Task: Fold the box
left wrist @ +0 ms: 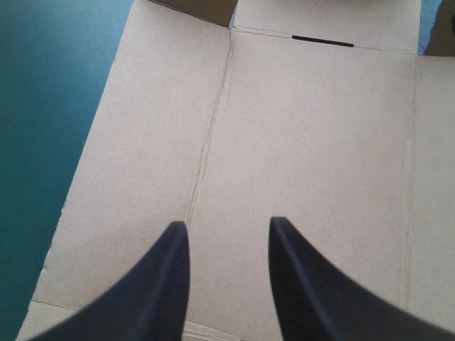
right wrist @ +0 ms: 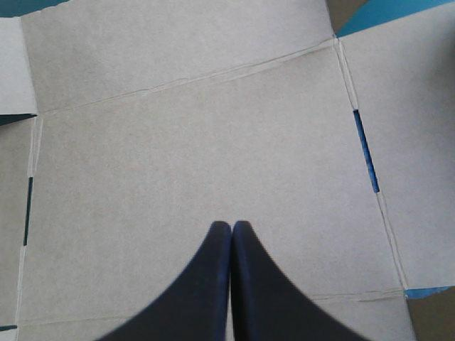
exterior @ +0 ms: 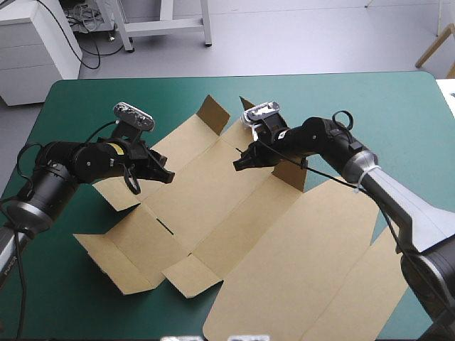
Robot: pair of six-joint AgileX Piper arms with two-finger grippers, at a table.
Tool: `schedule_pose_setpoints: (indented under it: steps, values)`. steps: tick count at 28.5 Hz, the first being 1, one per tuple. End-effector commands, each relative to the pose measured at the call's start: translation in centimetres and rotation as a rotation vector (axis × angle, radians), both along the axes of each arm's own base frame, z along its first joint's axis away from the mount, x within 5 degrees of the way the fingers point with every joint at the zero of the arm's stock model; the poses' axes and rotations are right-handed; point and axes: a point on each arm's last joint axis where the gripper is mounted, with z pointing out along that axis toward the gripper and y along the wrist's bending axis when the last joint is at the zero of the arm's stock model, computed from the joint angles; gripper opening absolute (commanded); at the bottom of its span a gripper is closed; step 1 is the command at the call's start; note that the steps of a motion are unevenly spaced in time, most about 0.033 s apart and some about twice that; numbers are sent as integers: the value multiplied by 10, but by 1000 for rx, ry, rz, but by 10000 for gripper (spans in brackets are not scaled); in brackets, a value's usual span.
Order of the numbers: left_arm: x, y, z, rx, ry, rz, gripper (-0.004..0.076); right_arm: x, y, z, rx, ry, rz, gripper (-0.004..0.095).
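The brown box (exterior: 234, 234) lies as a cut sheet on the teal-green cover, mostly flat, with small flaps raised at its far end. My left gripper (exterior: 169, 176) hovers over the sheet's left side; in the left wrist view its black fingers (left wrist: 160, 284) stand apart over flat board (left wrist: 306, 135) crossed by crease lines, holding nothing. My right gripper (exterior: 237, 165) points down at the sheet's far middle panel. In the right wrist view its fingers (right wrist: 232, 231) meet in one point above the board (right wrist: 199, 142).
A raised flap (exterior: 213, 114) stands at the box's far end and another (exterior: 290, 174) just under my right arm. The large lid panel (exterior: 313, 277) stretches toward the near right table corner. Bare teal-green cover (exterior: 370, 106) shows at the far right and along the left.
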Motion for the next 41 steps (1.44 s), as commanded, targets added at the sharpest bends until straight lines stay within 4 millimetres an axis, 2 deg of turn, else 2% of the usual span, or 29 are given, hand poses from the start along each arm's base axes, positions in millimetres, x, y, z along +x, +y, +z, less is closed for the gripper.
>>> schedule_pose_setpoints:
  steps: [1, 10, 15, 19, 23, 27, 33, 41]
  values:
    - [-3, -1, 21, -52, -85, 7, 257, -7, -4, 48, 23, -86, 16, -19]
    - [-3, -1, 20, -49, -77, 6, 257, -18, -17, 103, -128, -131, 99, -19]
    - [-4, 0, 20, -34, -70, 1, 257, -18, -39, 132, -140, -146, 77, -19]
    - [-7, 0, 20, -33, -60, -4, 257, -16, -64, 145, -140, -170, 13, -19]
    - [-13, 3, 27, -18, -81, -6, 257, -13, -88, 151, -142, -184, -56, -19]
    - [-28, 10, 41, 3, -137, -7, 257, -11, -105, 155, -144, -191, -105, -19]
    - [-60, 25, 57, 63, -144, -12, 257, -11, -109, 155, -174, -209, -103, -19]
    - [-104, 43, 60, 172, -13, -22, 257, -9, -111, 148, -223, -205, -98, -19]
